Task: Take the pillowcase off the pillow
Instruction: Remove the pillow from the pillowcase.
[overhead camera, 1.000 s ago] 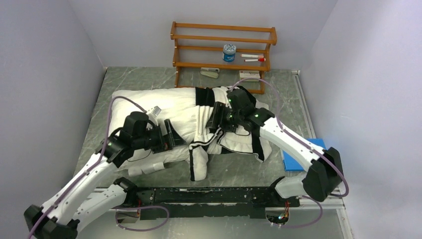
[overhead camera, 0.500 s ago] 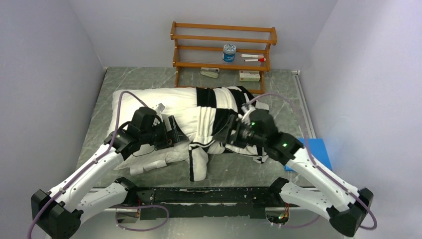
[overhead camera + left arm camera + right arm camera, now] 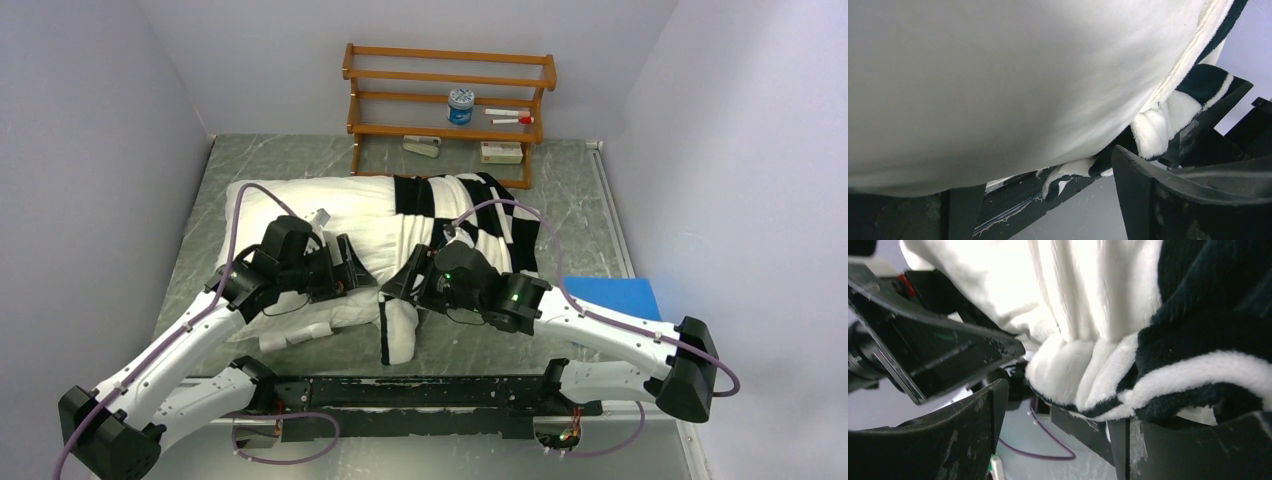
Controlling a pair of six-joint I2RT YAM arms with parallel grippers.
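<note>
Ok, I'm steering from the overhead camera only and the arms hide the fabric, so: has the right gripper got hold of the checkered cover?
Observer: No. Its wrist camera shows the right gripper open, with the cover hem bulging at the mouth of its jaws, not pinched.
Operator: And the left one?
Observer: The left gripper is open too. The white pillow fills its wrist view, just above the fingers.
Operator: Any cover near it?
Observer: Yes, a striped fold of the cover hangs past the pillow, beside one finger.
</note>
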